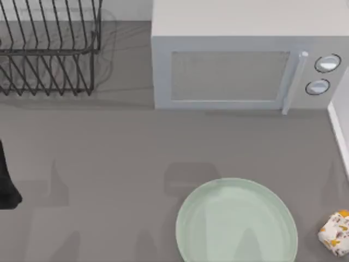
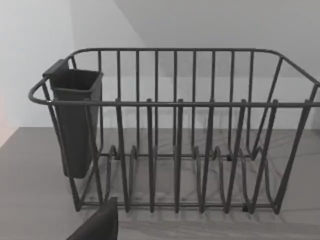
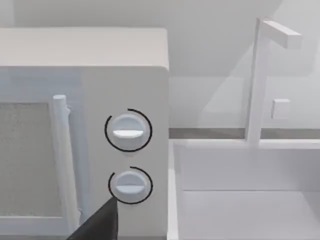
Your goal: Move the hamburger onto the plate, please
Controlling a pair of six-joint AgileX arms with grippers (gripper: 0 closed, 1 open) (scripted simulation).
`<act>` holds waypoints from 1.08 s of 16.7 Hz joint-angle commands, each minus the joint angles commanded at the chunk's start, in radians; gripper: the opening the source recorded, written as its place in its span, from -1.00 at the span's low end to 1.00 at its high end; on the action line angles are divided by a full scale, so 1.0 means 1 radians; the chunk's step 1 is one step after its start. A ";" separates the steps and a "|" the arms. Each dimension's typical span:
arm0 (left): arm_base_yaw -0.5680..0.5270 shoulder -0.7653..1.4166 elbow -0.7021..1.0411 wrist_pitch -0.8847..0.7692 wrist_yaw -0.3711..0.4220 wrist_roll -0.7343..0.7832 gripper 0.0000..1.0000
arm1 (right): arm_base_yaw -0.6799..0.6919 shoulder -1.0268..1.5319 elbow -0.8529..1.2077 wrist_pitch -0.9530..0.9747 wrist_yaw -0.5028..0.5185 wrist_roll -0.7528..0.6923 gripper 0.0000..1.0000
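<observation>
The hamburger [image 1: 335, 232], a small lumpy white package with orange and brown blotches, lies at the table's front right. It sits just right of the plate [image 1: 237, 224] and apart from it. The plate is a large pale mint-green dish at the front, right of centre, with nothing on it. A black part of my left arm [image 1: 6, 183] sits parked at the table's left edge, far from both. My left gripper [image 2: 97, 227] appears as a dark wedge facing the dish rack. My right gripper [image 3: 97, 225] appears as a dark wedge facing the microwave's knobs.
A white microwave [image 1: 240, 71] with two knobs [image 3: 128, 130] stands at the back, door shut. A dark wire dish rack [image 1: 49, 49] with a cutlery cup [image 2: 75, 120] stands back left. A white sink [image 3: 250, 200] with a faucet [image 3: 260, 80] borders the right.
</observation>
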 joint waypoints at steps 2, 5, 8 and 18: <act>0.000 0.000 0.000 0.000 0.000 0.000 1.00 | 0.000 0.001 0.001 -0.001 0.000 0.000 1.00; 0.000 0.000 0.000 0.000 0.000 0.000 1.00 | 0.020 0.066 0.052 -0.057 0.001 -0.018 1.00; 0.000 0.000 0.000 0.000 0.000 0.000 1.00 | 0.063 0.226 0.160 -0.178 0.001 -0.056 1.00; 0.000 0.000 0.000 0.000 0.000 0.000 1.00 | 0.253 1.108 0.617 -0.751 -0.003 -0.221 1.00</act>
